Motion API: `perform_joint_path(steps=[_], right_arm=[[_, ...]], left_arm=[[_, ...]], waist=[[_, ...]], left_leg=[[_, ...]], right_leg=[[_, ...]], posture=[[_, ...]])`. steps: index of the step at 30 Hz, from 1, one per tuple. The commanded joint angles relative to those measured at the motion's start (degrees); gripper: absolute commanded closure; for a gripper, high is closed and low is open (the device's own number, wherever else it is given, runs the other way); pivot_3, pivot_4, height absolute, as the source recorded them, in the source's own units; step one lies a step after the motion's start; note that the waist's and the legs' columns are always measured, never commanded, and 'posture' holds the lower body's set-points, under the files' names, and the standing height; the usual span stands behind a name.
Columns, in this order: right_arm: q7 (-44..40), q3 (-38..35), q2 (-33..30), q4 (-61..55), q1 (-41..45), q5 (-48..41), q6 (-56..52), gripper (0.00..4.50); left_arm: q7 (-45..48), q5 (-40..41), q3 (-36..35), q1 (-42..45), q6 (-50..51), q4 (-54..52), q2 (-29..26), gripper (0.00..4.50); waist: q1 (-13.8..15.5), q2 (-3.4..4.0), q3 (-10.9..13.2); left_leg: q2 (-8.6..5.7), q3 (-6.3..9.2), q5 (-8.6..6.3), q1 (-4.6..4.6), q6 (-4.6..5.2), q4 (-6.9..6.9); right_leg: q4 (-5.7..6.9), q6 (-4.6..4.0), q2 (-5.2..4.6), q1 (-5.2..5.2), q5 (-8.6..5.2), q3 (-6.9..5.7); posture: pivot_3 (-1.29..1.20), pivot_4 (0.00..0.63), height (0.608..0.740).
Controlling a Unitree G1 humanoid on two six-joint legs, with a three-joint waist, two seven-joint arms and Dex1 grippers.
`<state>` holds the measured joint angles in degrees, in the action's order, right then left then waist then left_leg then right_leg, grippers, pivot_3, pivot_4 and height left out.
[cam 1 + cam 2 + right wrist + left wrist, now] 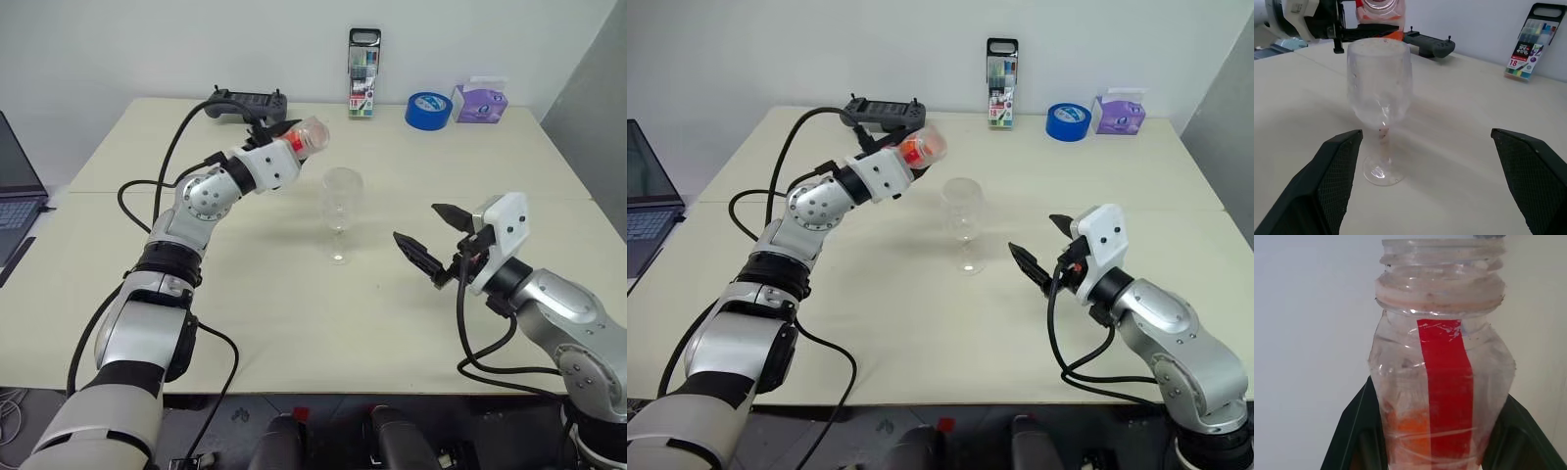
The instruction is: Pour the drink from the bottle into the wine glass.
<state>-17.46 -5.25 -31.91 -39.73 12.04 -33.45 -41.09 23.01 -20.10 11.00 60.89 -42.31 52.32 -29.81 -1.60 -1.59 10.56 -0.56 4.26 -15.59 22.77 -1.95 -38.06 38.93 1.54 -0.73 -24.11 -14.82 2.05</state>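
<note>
**Q:** Bottle first. Where is it, and who has it?

**A:** My left gripper (290, 140) has it. The fingers (1354, 431) are clamped tight on either side of the bottle (306, 137), low on its body. I hold it up off the table (294, 323), tipped over almost level, with the mouth pointing toward the far right. It sits above and just to the left of the wine glass (342, 201), not over the rim. There is no cap on the neck; the threaded mouth is bare.

**Q:** And the drink?

**A:** Orange-red drink (1410, 431) lies pooled in the lower part of the bottle, down between my fingers. The red label stripe runs up the side toward the neck. No liquid has reached the mouth yet.

**Q:** How does the glass stand?

**A:** Upright on its round foot, near the middle of the table. Its bowl looks clear, with a few droplets on the wall.

**Q:** Your other side?

**A:** My right gripper (431, 240) is spread wide and holds nothing. It hangs to the right of the glass, apart from it, with the fingertips pointing toward the stem and foot.

**Q:** Anything else on the table?

**A:** A black controller (247, 102) lies at the far edge behind the bottle. To its right come a pack of markers (363, 86), standing on end, a roll of blue tape (428, 109) and a purple tissue box (479, 102). A laptop (15, 196) sits at the left edge.
</note>
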Motion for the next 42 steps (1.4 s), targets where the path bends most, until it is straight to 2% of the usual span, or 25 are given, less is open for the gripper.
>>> perform_joint_path(steps=[1, 10, 14, 28, 42], right_arm=[[-0.39, 0.31, 0.66, -1.06, -0.65, 1.99, 2.68, 0.0], [-1.0, 1.18, 1.45, -1.23, -0.72, 4.47, 3.33, 0.0], [-0.91, 1.05, 2.2, -1.03, -0.17, 4.88, 3.11, 0.0], [-1.98, 1.68, 3.26, 0.12, 0.35, 6.59, 4.07, 0.0], [-3.88, 1.67, 5.32, -0.83, 2.1, 4.82, 4.58, 0.0]], left_arm=[[-2.6, -2.56, 1.05, 3.7, -3.87, 0.08, -1.42, 2.71], [-10.2, -10.43, 5.24, 7.8, -9.11, 4.66, -3.76, 2.71], [-11.59, -10.88, 5.55, 8.44, -10.34, 6.56, -3.87, 2.71], [-21.77, -20.0, 10.94, 11.58, -13.63, 8.63, -6.36, 2.71], [-25.79, -22.8, 12.89, 13.83, -13.59, 10.1, -6.88, 2.71]], waist=[[-0.02, 0.0, 0.0], [-0.09, 0.0, 0.0], [-0.08, 0.0, 0.0], [-0.05, 0.0, 0.0], [-0.08, 0.0, 0.0]], left_leg=[[-0.01, -0.01, 0.0, 0.0, 0.0, 0.0], [0.02, -0.08, 0.0, -0.03, 0.0, -0.01], [0.01, -0.09, 0.0, -0.03, 0.0, -0.02], [-0.01, -0.15, 0.0, -0.01, 0.0, -0.05], [0.0, -0.17, 0.01, -0.03, -0.01, -0.06]], right_leg=[[0.02, 0.0, 0.0, -0.01, 0.0, 0.01], [0.05, 0.0, 0.04, 0.0, 0.0, -0.04], [0.06, 0.0, 0.04, 0.0, 0.0, -0.04], [0.08, 0.0, 0.02, 0.0, 0.01, -0.07], [0.12, 0.0, 0.02, 0.0, 0.01, -0.08]], posture=[[0.0, 0.15, 0.74], [0.0, 0.15, 0.74], [0.0, 0.15, 0.74], [0.0, 0.15, 0.74], [0.0, 0.15, 0.74]])
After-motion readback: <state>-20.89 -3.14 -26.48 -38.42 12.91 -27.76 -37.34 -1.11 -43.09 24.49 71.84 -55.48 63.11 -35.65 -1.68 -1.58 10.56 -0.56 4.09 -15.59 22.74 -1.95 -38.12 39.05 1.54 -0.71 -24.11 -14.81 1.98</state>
